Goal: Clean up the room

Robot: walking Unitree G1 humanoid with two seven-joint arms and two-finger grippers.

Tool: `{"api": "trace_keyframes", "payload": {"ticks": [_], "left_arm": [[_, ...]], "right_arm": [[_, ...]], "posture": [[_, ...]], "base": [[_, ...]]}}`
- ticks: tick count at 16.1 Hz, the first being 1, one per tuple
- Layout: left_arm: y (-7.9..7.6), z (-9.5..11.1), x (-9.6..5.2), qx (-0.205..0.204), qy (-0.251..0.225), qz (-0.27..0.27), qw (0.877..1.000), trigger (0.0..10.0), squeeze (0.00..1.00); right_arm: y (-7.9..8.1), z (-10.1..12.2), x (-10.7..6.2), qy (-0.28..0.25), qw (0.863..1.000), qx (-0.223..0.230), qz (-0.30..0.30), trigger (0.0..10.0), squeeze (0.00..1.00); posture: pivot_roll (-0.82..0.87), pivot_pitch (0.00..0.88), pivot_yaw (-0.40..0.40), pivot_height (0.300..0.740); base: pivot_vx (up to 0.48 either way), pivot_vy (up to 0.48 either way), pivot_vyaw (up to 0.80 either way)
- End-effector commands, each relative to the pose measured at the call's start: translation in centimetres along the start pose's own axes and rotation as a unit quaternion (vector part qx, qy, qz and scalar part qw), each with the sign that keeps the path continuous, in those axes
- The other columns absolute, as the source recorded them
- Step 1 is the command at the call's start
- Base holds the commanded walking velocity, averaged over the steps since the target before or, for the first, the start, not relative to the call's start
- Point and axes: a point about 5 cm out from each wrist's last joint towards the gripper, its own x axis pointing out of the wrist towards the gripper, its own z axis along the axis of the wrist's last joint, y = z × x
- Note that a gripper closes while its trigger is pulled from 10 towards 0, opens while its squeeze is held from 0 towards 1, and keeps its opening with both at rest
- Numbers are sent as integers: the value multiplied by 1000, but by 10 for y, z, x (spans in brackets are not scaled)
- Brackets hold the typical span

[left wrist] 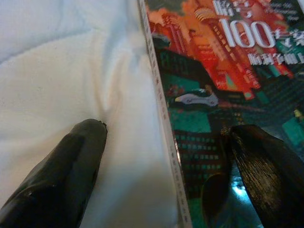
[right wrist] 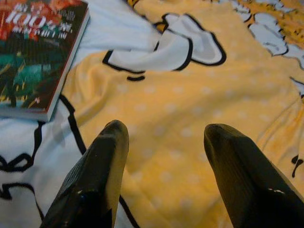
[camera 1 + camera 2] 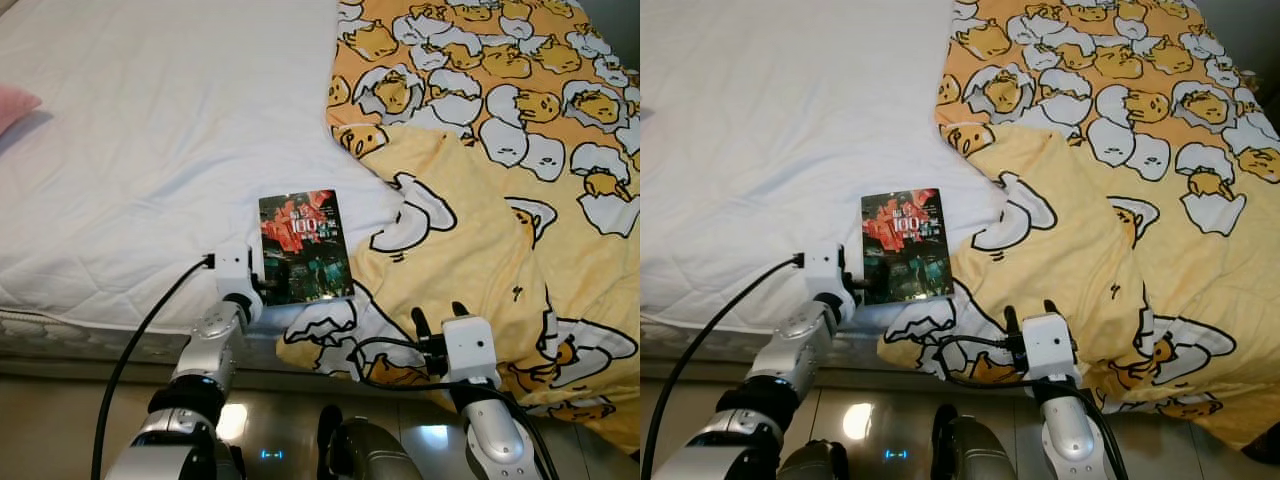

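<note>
A book (image 3: 305, 247) with a dark, glossy red-and-green cover is lying flat on the bed (image 3: 150, 150), near the bed's front edge, its right side just beside the folds of a yellow cartoon-print blanket (image 3: 500, 200).

The left gripper (image 1: 164, 142) is reaching in at the book's near left corner. Its fingers (image 1: 71, 171) are standing wide open, one resting over the white sheet beside the book, the other over the cover, so the book's left edge is sitting between them; nothing is being held yet.

The right gripper (image 2: 164, 152) is hovering over the blanket, to the right of the book and apart from it, its fingers open and empty.

The book is looking light and stiff, but thin and slick, and it is pressing into a soft sheet. A pinch across the left edge seems the likeliest hold; the glossy cover may slip.
</note>
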Motion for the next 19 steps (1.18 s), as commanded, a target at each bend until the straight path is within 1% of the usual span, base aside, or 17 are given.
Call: {"api": "trace_keyframes", "payload": {"ticks": [1, 2, 3, 4, 5, 6, 7, 10, 11, 12, 13, 14, 15, 16, 17, 18, 19], "left_arm": [[-13, -14, 0, -17, 28, -16, 999, 10000, 0], [-20, -14, 2, -33, 27, -28, 999, 10000, 0], [-32, -13, 4, -32, 24, -48, 998, 10000, 0], [-39, -13, 6, -31, 27, -56, 998, 10000, 0], [-42, -16, 7, -18, 39, -55, 998, 10000, 0], [-44, -22, 7, 0, 64, -51, 997, 10000, 0], [-46, -30, 6, -2, 89, -47, 995, 0, 0], [-51, -42, 3, 0, 124, -52, 991, 0, 0], [-51, -43, 3, 4, 124, -51, 991, 0, 0], [-52, -37, 5, 52, 106, -61, 991, 0, 0], [-52, -35, 6, 73, 97, -66, 990, 0, 0], [-51, -31, 6, 114, 83, -70, 988, 0, 0], [-50, -29, 7, 136, 77, -71, 985, 0, 0], [-51, -28, 7, 141, 75, -73, 984, 0, 0], [-53, -23, 8, 140, 63, -86, 984, 0, 0], [-59, -17, 10, 122, 47, -105, 986, 0, 0], [-60, -14, 11, 131, 41, -107, 985, 0, 0]], "right_arm": [[-4, -4, -4, 16, 1000, 0, 0, 10000, 0], [-4, -4, -5, 19, 1000, 0, 4, 10000, 0], [-2, -6, -7, 25, 1000, 1, 10, 10000, 0], [0, -7, -7, 29, 999, 3, 13, 10000, 0], [1, -7, -7, 30, 999, 4, 17, 10000, 0], [1, -6, -6, 31, 999, 5, 20, 10000, 0], [2, -7, -6, 33, 999, 5, 24, 10000, 0], [2, -8, -6, 39, 999, 6, 26, 10000, 0], [2, -8, -6, 40, 999, 6, 26, 10000, 0], [2, -8, -6, 41, 999, 7, 26, 10000, 0], [2, -8, -6, 43, 999, 7, 27, 10000, 0], [1, -9, -7, 45, 999, 6, 28, 10000, 0], [1, -10, -6, 47, 998, 7, 28, 10000, 0], [1, -10, -6, 47, 998, 7, 28, 10000, 0], [2, -10, -6, 48, 998, 7, 27, 10000, 0], [1, -10, -7, 49, 998, 7, 27, 10000, 0], [0, -10, -7, 49, 998, 6, 26, 10000, 0]], "posture": [[-66, 201, -134, 736], [-64, 206, -140, 736], [-63, 206, -144, 736], [-64, 206, -144, 736], [-67, 208, -145, 736], [-67, 210, -146, 736], [-67, 210, -146, 736], [-67, 210, -146, 736], [-67, 210, -146, 736], [-79, 213, -142, 736], [-79, 213, -142, 736], [-76, 217, -143, 736], [-76, 219, -143, 736], [-75, 220, -142, 736], [-78, 221, -142, 736], [-81, 221, -141, 736], [-83, 220, -139, 736]], "base": [[0, 0, 0], [0, 0, 0], [0, 0, 0], [0, 0, 0], [0, 0, 0], [0, 0, 0], [0, 0, 0], [0, 0, 0], [0, 0, 0], [0, 0, 0], [0, 0, 0], [0, 0, 0], [0, 0, 0], [0, 0, 0], [0, 0, 0], [0, 0, 0], [0, 0, 0]]}}
